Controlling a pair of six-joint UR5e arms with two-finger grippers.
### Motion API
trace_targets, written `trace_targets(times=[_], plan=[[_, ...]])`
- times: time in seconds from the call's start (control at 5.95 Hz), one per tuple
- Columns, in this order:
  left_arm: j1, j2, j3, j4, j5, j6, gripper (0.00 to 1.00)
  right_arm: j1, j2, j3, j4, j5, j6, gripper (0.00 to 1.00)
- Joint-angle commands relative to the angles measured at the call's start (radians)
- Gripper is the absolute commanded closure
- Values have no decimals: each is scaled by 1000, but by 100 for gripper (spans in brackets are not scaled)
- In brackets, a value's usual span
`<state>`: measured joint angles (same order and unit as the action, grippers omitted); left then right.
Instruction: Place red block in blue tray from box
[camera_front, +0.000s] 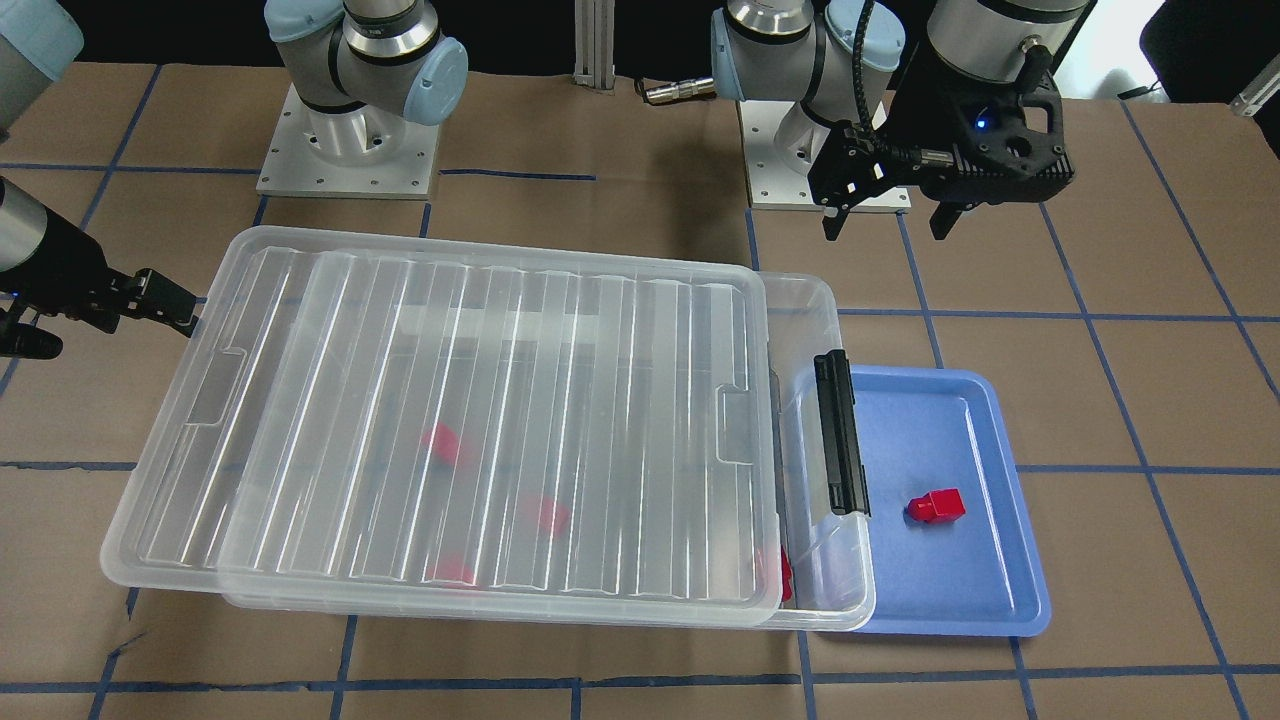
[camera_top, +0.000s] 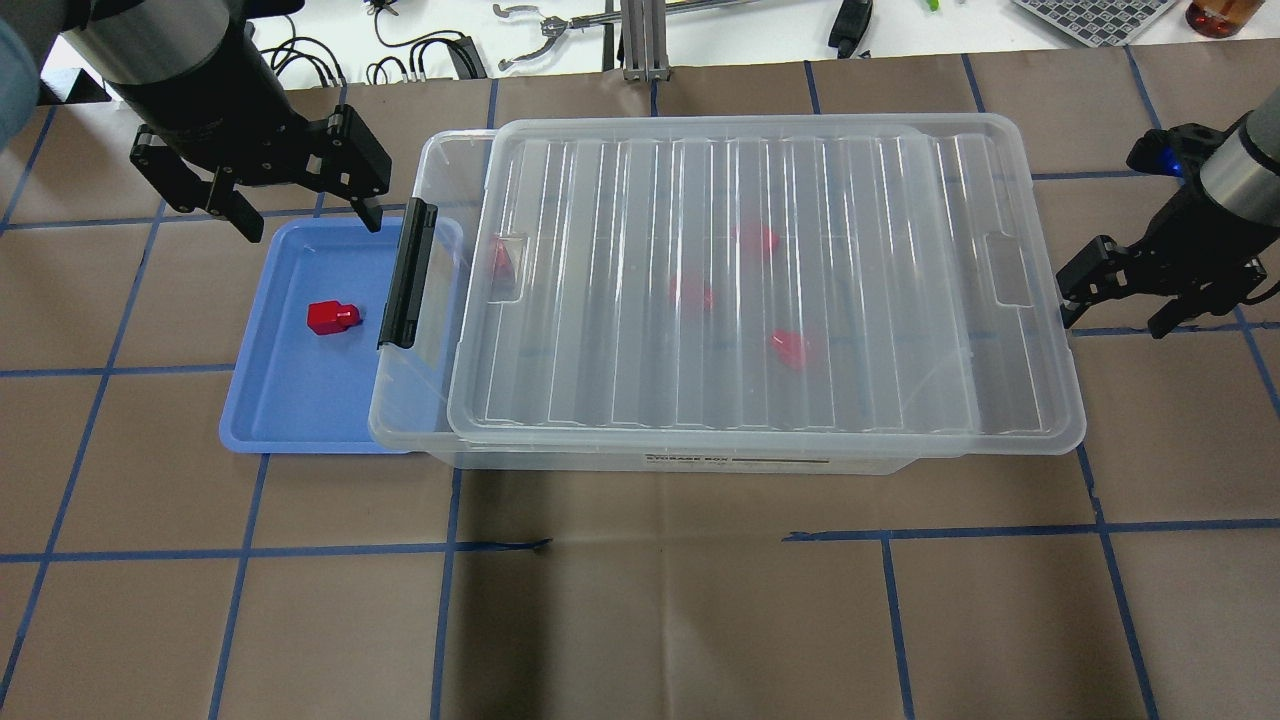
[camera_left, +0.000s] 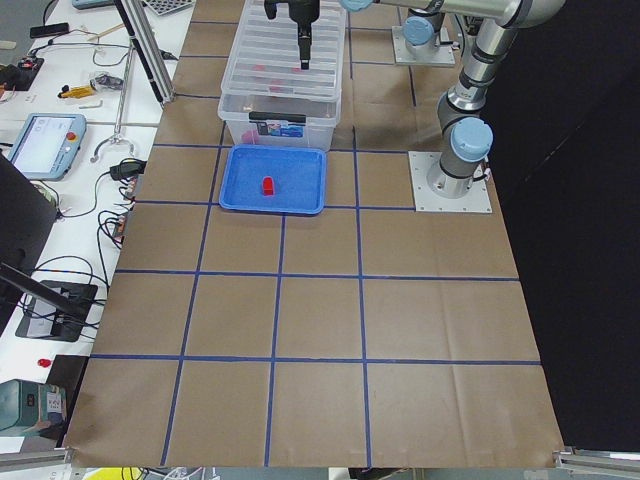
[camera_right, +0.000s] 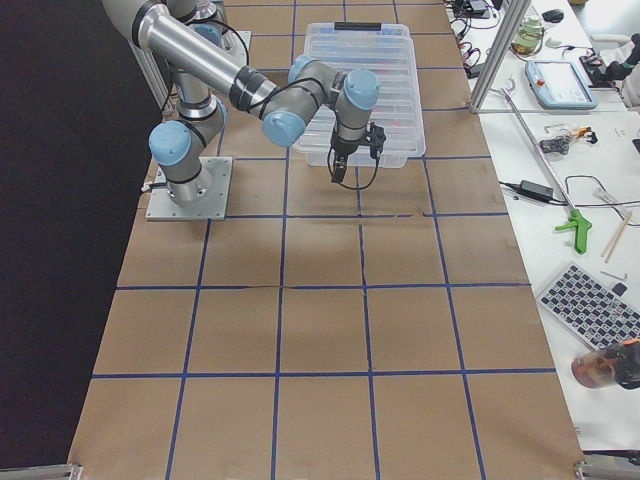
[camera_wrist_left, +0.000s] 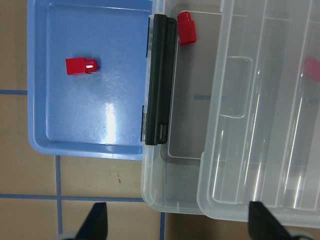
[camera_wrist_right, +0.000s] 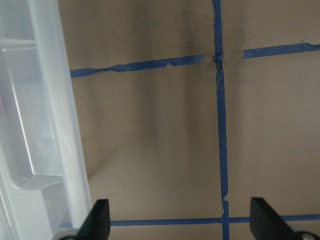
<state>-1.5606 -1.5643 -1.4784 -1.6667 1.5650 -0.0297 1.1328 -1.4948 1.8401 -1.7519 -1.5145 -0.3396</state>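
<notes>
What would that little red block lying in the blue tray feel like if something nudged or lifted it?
The red block looks like glossy hard plastic, so probably stiff and slightly slippery. It is small beside the blue tray, so likely light. Its flat faces suggest it would slide on the smooth tray floor rather than roll.

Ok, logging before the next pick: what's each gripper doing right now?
Left gripper: open, holding nothing.
Right gripper: open, holding nothing.
</notes>
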Motion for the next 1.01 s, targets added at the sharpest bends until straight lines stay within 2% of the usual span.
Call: trace_targets(times=[0.0, 0.5, 0.84], plan=[[1, -8, 15, 1, -2, 1, 1, 27, 1, 1, 2, 19, 19, 0], [2, -2, -2, 1, -3, 2, 1, 60, 1, 2, 2, 20, 30, 0], [2, -7, 9, 1, -5, 4, 1, 62, -7, 1, 26, 59, 30, 0]])
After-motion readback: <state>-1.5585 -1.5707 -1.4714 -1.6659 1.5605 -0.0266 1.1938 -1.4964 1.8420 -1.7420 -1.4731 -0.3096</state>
